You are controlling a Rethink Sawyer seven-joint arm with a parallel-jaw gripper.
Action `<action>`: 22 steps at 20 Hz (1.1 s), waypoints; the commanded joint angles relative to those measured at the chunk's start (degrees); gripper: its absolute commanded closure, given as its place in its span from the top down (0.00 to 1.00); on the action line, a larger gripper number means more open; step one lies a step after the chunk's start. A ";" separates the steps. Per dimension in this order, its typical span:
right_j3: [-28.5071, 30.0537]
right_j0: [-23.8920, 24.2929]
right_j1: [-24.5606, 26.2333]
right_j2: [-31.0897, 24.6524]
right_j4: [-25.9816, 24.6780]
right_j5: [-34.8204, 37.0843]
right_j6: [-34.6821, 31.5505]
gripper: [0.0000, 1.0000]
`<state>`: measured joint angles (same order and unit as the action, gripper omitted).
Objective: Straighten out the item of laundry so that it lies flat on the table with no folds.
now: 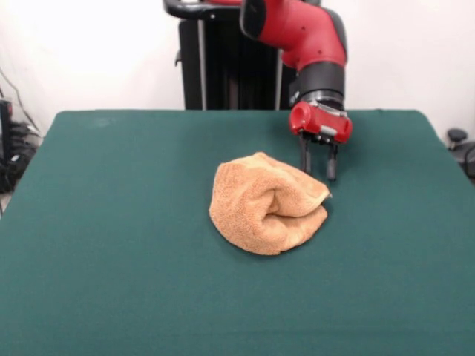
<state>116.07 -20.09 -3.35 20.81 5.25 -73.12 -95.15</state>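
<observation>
A white wall stands behind the black pedestal (pixel 223 67), and the green table (pixel 111 259) fills the rest of the front view. The towel (pixel 263 211) lies near the table's middle, bunched into a rounded lump: its upper layer is rolled over onto a lower one, with a deep fold opening toward its right side, where a corner juts out. No part of it lies flat in a single layer.

The red arm (pixel 304 33) comes down from above, and the gripper (pixel 318 165) hangs just beyond the towel's upper right edge, above that corner. Its two dark fingers (pixel 332 165) stand apart with a gap between them, and nothing is held; I cannot tell whether the tips touch the cloth.

Judging from this, the task is hardly begun. The whole unrolling and spreading is left, and the jutting corner looks the likeliest place to grip.
</observation>
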 commanded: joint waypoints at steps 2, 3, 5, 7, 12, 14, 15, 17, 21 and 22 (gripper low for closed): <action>-5.18 -3.12 -1.31 0.90 7.19 -0.98 -2.13 1.00; -5.11 -3.35 -1.32 1.10 7.42 -1.14 -2.34 1.00; -4.73 -3.64 -1.39 1.53 8.12 -1.22 -2.73 1.00; -4.70 -3.42 -1.10 1.76 8.29 -1.42 -3.56 1.00; -6.38 -2.67 0.07 1.67 7.14 -1.81 -5.27 1.00; -6.17 -2.62 -0.16 1.67 7.12 -2.21 -5.67 1.00; -6.08 -2.66 -0.26 1.73 7.27 -2.25 -5.70 1.00; -5.95 -2.88 -0.27 2.18 8.15 -2.54 -5.29 1.00; -6.04 -3.14 -0.20 2.46 8.60 -2.70 -5.35 1.00; -6.19 -3.27 -0.08 2.38 8.91 -2.62 -5.29 1.00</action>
<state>116.08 -22.39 -3.50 24.91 9.33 -73.13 -95.15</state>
